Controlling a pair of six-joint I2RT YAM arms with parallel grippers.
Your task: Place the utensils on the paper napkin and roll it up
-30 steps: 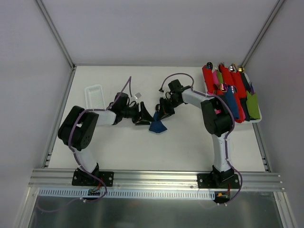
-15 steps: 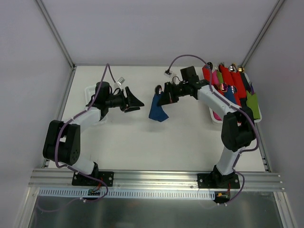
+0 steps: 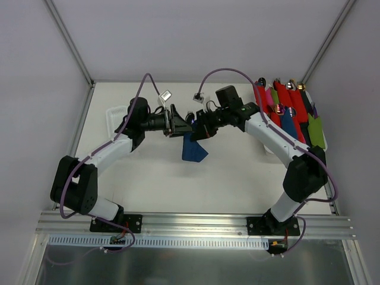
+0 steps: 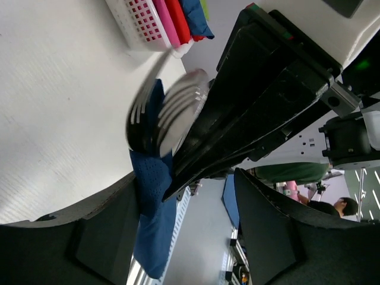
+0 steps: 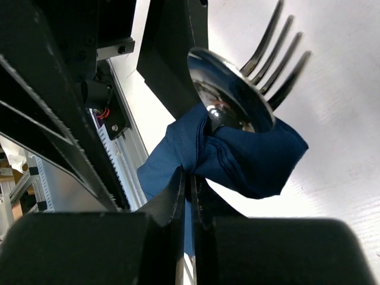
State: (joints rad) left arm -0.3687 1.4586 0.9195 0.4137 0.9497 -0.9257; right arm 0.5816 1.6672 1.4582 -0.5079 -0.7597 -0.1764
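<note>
As the right gripper (image 5: 190, 189) is pinched tight on a fold of the navy paper napkin (image 5: 255, 157), the wrapping step looks to be the one in hand. The spoon (image 5: 228, 98) and fork (image 5: 279, 50) stick out just past its fingertips, handles buried in the blue bundle. The bundle hangs beneath that gripper, apparently lifted off the table (image 3: 237, 178).

The wrap is loose, with a tail drooping below the fingertips, so I judge the roll formed but not tidy.

The left gripper (image 4: 185, 178) faces it head-on, jaws standing apart and not closed on anything I can see. The bundle lies straight ahead of its fingertips. Whether the napkin's tail brushes one finger I cannot tell.

The next move probably calls for the left gripper to close squarely on the drooping tail or the bundle itself, clear of the tines, to tighten or take it.

The table is white and faintly textured, enclosed by pale walls on aluminium posts. Behind the right gripper's wrist a white mesh tray (image 4: 138, 21) holds finished coloured rolls (image 3: 279, 98); behind the left gripper's wrist sits a white basket (image 3: 117, 116).
</note>
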